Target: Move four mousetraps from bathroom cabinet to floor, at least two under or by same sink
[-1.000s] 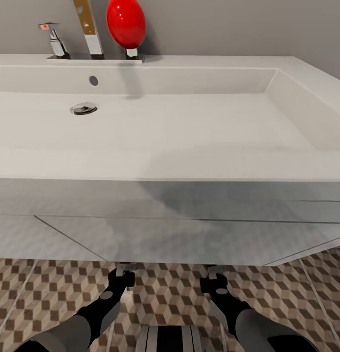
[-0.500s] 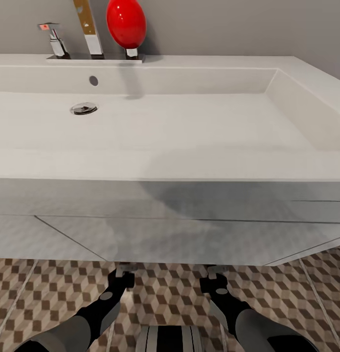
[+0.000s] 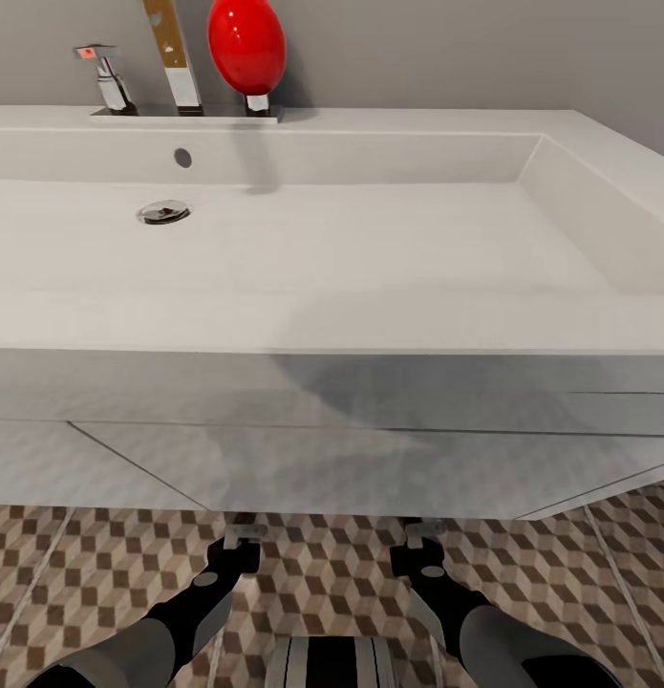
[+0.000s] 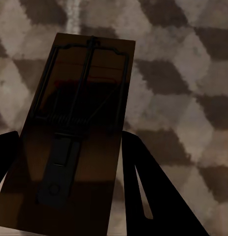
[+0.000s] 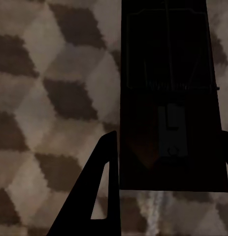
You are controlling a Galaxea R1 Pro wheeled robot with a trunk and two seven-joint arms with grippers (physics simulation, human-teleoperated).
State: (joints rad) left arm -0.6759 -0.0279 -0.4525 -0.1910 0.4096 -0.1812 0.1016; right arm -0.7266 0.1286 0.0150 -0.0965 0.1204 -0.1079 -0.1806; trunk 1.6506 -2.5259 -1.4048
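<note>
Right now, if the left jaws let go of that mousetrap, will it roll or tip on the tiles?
Probably neither: the mousetrap is a flat, stiff-looking board, so it should land flat on the bathroom floor. It looks light and may slide slightly. Its thin wire parts could snag.

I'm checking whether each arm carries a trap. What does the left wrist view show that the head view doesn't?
Left wrist view: a brown mousetrap with wire parts, held between the left tool's dark fingers. Head view: the white sink, its drain, chrome tap and a red oval object, with both arms below. Both share the cube-patterned floor.
</note>
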